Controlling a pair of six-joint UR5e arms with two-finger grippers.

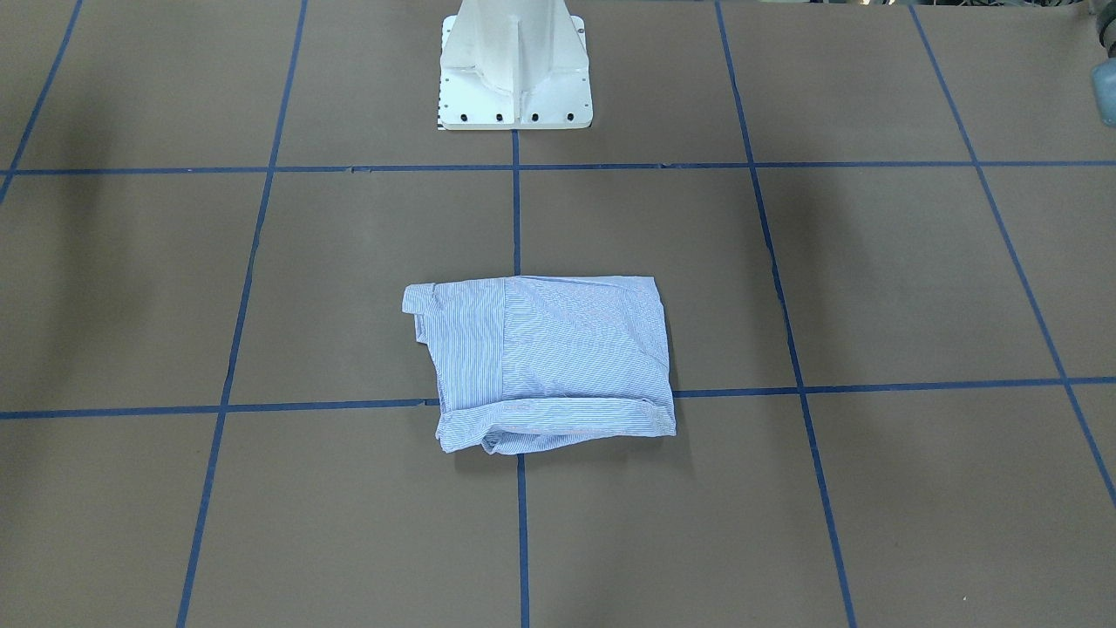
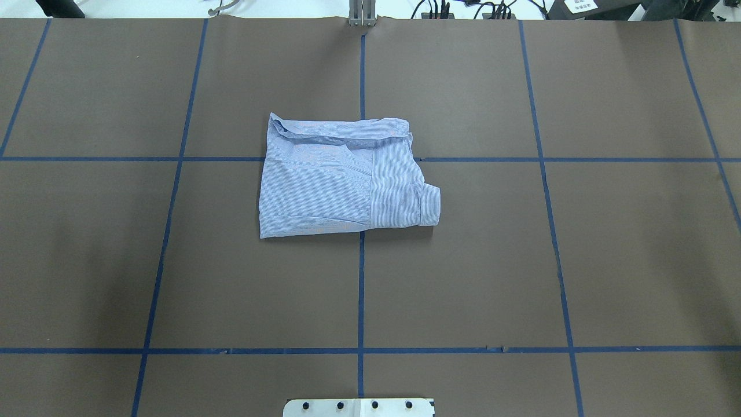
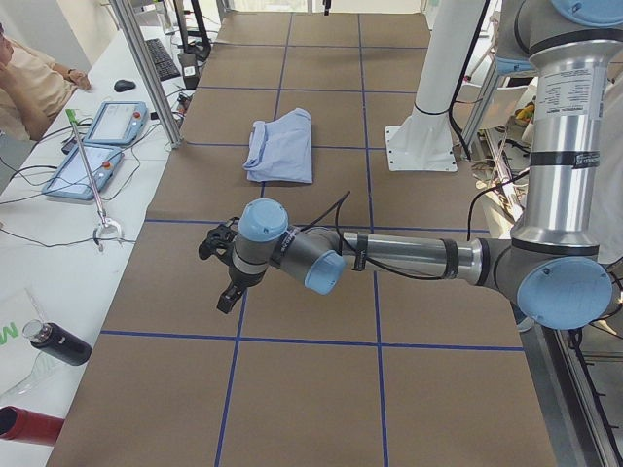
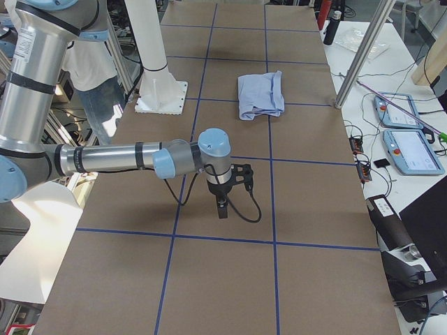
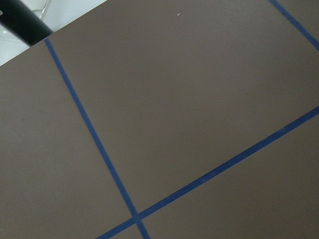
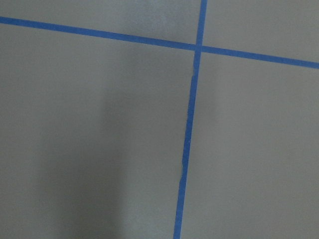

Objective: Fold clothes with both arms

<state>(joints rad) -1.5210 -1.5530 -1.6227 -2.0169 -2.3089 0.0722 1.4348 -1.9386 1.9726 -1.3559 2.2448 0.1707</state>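
A: Jaws: apart or together?
B: Cannot tell. The black left gripper [image 3: 227, 295] and right gripper [image 4: 221, 208] hang over the matte brown table [image 2: 608, 260].
A: And the shirt [image 2: 341, 179]?
B: Folded, a soft striped light-blue rectangle, mid-table across blue tape lines [image 2: 361, 289], well apart from both.

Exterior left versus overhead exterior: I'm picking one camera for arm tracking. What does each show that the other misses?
Only exterior left shows the left arm reaching low over the table, the left gripper pointing down, plus a seated person, two pendants and bottles on the side bench. Only the overhead exterior shows the shirt squarely from above and black cables beyond the far edge. Both show the folded shirt, the taped brown table and the white pedestal base.
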